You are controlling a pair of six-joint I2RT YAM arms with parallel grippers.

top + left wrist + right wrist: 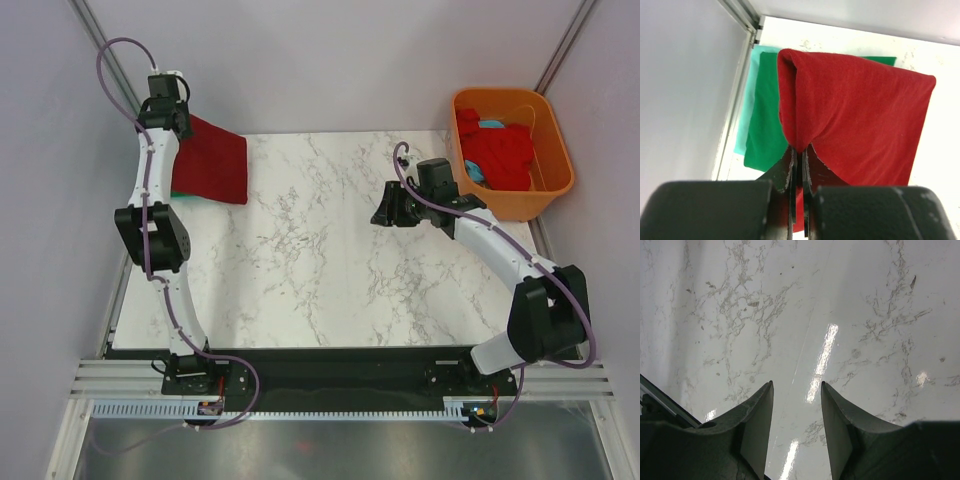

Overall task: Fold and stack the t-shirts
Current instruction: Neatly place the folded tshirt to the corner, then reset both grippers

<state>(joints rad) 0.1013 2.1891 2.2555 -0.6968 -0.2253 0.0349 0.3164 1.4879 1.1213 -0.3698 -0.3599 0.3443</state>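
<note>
A folded dark maroon t-shirt (212, 160) hangs from my left gripper (178, 118) at the table's far left corner, draping over a folded green t-shirt (185, 197). In the left wrist view the gripper (801, 149) is shut on a fold of the maroon t-shirt (860, 115), with the green t-shirt (765, 120) and a light teal one (747, 110) beneath. My right gripper (384, 214) is open and empty above bare marble (797, 385). Brighter red (500, 155) and light blue (476, 172) t-shirts lie in the orange tub.
The orange plastic tub (558, 165) stands at the far right corner beside the right arm. A grey wall and metal rail (740, 15) run close along the left of the shirt stack. The marble table (320, 270) spreads between the arms.
</note>
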